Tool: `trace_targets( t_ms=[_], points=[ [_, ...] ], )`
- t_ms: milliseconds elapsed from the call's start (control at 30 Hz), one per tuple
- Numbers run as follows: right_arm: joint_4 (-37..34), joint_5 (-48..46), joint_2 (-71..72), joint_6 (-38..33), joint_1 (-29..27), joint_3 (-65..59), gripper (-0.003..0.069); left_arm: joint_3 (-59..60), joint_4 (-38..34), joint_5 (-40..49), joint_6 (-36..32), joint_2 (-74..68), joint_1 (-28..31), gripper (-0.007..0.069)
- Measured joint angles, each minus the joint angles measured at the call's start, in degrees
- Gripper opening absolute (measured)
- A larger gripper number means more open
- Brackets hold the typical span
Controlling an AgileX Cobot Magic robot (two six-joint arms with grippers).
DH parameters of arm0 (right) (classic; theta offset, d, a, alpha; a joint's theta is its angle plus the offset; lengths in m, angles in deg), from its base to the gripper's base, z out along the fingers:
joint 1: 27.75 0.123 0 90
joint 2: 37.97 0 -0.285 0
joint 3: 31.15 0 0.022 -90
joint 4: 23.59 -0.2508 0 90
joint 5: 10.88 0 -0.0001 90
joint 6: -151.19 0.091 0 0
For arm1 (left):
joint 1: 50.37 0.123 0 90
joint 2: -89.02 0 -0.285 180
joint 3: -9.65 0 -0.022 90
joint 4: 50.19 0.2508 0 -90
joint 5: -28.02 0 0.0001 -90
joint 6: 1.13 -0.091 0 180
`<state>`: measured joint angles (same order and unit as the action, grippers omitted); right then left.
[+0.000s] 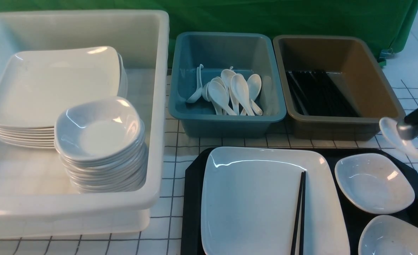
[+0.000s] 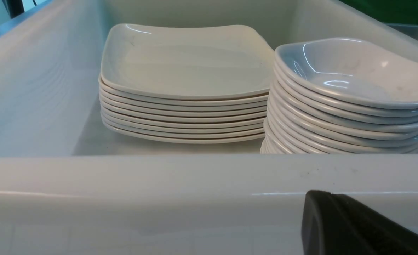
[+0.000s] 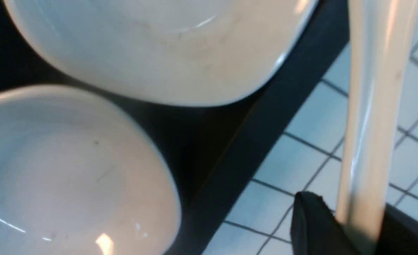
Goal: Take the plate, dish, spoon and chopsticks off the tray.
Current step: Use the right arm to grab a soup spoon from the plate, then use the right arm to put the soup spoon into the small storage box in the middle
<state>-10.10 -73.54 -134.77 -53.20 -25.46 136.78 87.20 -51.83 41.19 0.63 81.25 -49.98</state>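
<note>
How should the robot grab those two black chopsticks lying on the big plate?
Probably from straight above, pinching both chopsticks together across their thin width, partway along the stretch that shows. They lie flat, side by side and almost touching, on the plate, pointing away from the robot. A squeeze from left and right should catch both. Their near ends run out of view.

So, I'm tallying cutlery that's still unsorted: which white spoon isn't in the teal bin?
The spoon gripped by its handle in the right gripper, beside the tray's right edge. Every other spoon lies loose in the teal bin.
</note>
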Motion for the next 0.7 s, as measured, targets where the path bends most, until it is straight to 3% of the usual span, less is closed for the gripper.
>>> trace_targets(
  t_ms=[233, 267, 467, 700],
  points=[
    [-15.1, 2.1, 3.7, -1.0, 2.6, 12.5, 0.0129, 0.0, 0.0, 0.0, 0.0, 0.0, 0.0, 0.0004],
    [-19.0, 2.9, 2.4, -1.0, 5.9, 16.5, 0.0129, 0.0, 0.0, 0.0, 0.0, 0.0, 0.0, 0.0004],
    [-20.4, 5.1, -8.9, -1.1, 18.3, 29.5, 0.0129, 0.0, 0.0, 0.0, 0.0, 0.0, 0.0, 0.0004],
    [-20.0, 11.7, -27.4, 5.8, 22.8, 42.0, 0.0129, 0.0, 0.0, 0.0, 0.0, 0.0, 0.0, 0.0004]
  ],
)
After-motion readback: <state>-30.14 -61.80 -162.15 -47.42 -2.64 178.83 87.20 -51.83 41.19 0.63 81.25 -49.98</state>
